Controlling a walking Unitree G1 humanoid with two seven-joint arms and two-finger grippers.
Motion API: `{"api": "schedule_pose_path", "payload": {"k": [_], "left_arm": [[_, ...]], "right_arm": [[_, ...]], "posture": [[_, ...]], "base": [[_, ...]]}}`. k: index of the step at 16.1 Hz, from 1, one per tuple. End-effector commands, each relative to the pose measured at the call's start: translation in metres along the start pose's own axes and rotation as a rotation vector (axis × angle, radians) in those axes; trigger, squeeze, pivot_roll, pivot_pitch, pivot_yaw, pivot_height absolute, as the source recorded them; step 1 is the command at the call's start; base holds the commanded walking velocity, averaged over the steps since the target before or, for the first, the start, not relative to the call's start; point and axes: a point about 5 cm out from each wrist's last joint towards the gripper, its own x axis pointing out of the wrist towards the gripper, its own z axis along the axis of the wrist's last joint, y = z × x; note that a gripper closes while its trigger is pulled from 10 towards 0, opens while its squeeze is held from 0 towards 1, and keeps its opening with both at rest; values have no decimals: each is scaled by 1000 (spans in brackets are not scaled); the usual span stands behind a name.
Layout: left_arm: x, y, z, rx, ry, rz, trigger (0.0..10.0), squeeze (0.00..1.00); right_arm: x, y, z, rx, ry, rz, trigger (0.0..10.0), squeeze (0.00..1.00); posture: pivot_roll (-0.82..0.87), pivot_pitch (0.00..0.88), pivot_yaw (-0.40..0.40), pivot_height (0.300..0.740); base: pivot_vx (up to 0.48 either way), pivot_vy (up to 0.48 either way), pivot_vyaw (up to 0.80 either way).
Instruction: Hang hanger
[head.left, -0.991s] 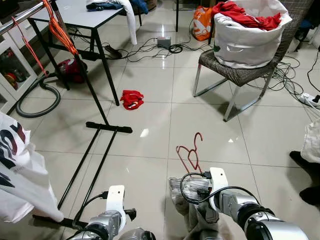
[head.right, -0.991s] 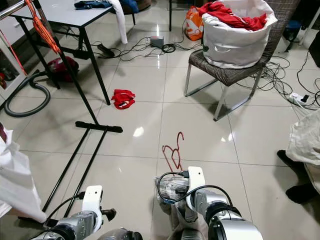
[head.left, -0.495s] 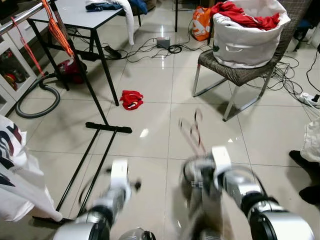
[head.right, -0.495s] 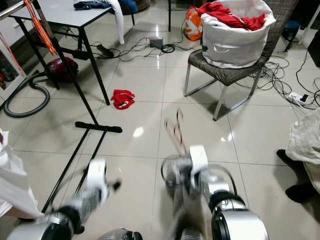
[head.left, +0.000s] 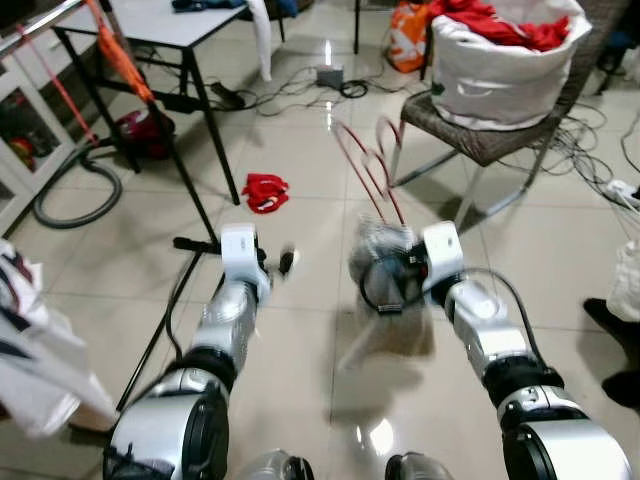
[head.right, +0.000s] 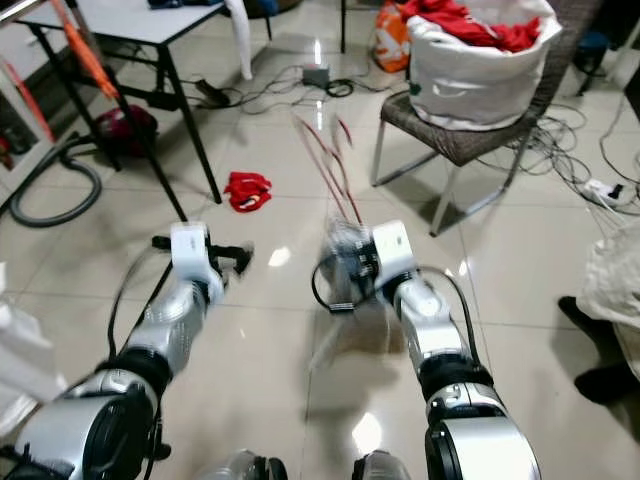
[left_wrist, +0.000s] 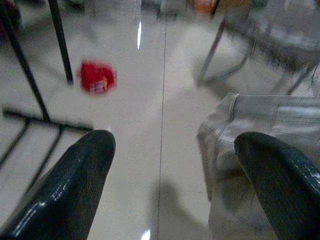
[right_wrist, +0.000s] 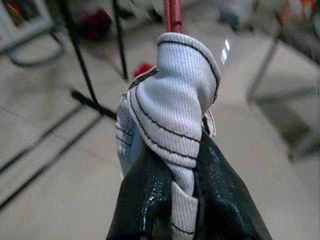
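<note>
Right gripper (right_wrist: 187, 200), jaws clamped on pale garment (right_wrist: 170, 120) with red hanger (head.left: 368, 165) rising beyond them; hanger likely light, stiff, slippery wire; left gripper (left_wrist: 172, 165) open, empty.

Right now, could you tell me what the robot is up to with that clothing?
The right gripper is shut on a pale garment threaded on a red hanger, held out above the tiled floor. The left gripper is open beside it, holding nothing. The black rack stands to the robot's left.
</note>
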Motion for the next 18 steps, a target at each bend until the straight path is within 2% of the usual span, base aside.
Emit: {"api": "schedule_pose_path", "payload": {"k": [1, 3, 6, 8, 9, 11, 14, 18], "left_arm": [[3, -1, 20, -5, -107, -24, 10000, 0], [3, -5, 34, 10, -190, -37, 10000, 0], [1, -5, 33, 58, -214, -47, 10000, 0], [-1, 3, 18, 98, -116, -29, 10000, 0], [-1, 8, 10, 92, -47, -23, 10000, 0], [-4, 23, -3, 100, 75, 17, 10000, 0], [-4, 31, -2, 72, 95, 56, 10000, 0], [1, 27, 5, 74, 110, 47, 10000, 0]], "right_arm": [[0, 6, 21, -15, -115, 91, 10000, 0], [-2, 5, 25, 46, -130, 131, 10000, 0], [-3, 5, 24, 86, -137, 143, 10000, 0], [-5, 8, 29, 100, -157, 212, 10000, 0], [-7, 10, 34, 95, -162, 267, 10000, 0], [-13, 9, 51, 45, -179, 388, 10000, 0], [-19, 4, 58, 20, -166, 465, 10000, 0], [-34, 18, 47, -3, -70, 618, 10000, 0]], "posture": [[-149, 0, 84, 740], [-149, 0, 82, 740], [-138, 0, 77, 740], [-136, 0, 76, 740], [-134, 0, 76, 740], [-137, 0, 75, 740], [-140, 0, 74, 740], [-150, 0, 89, 740]], "base": [[0, 0, 0], [0, 0, 0], [0, 0, 0], [0, 0, 0], [0, 0, 0], [0, 0, 0], [0, 0, 0], [0, 0, 0]]}}
